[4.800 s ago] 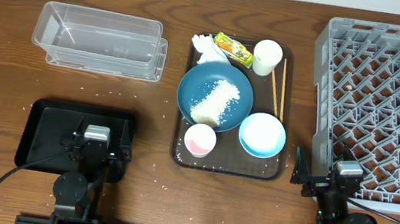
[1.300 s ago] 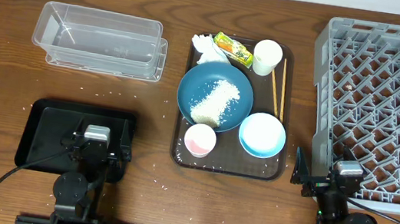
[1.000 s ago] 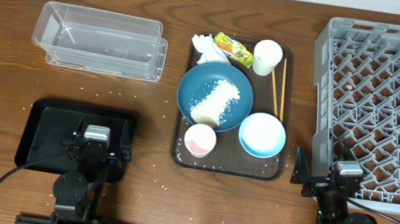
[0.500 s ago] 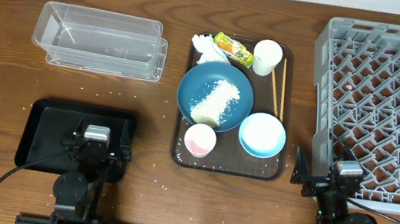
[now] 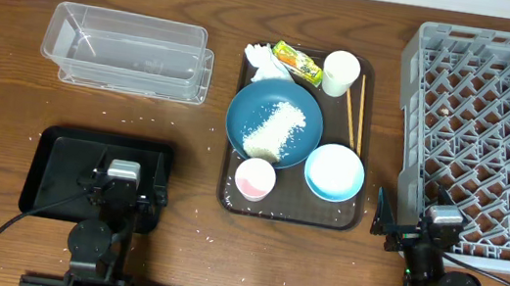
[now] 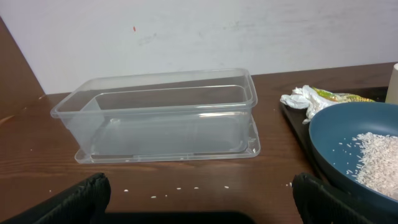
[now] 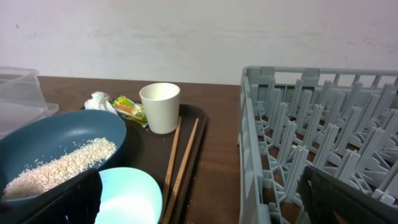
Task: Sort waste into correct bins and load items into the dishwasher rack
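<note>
holding rice (image 5: pixel 277 129), the blue plate (image 5: pixel 243 110) sits on the tray (image 5: pixel 288 211); left fingers (image 6: pixel 78 200) and right fingers (image 7: pixel 57 203) spread

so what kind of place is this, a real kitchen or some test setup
Likely a lab mock-up of a dish-clearing station, not a real kitchen: a bare wooden table by a plain white wall, a grey dishwasher rack, and a brown tray with a dirty blue plate.

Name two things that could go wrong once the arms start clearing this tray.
1. The rice sits loose on the dark blue plate; tilting it while carrying could scatter grains.
2. The chopsticks lie flat beside the white cup; a grasp there might knock the cup, and they could slip through the lattice of the dishwasher rack.
</note>
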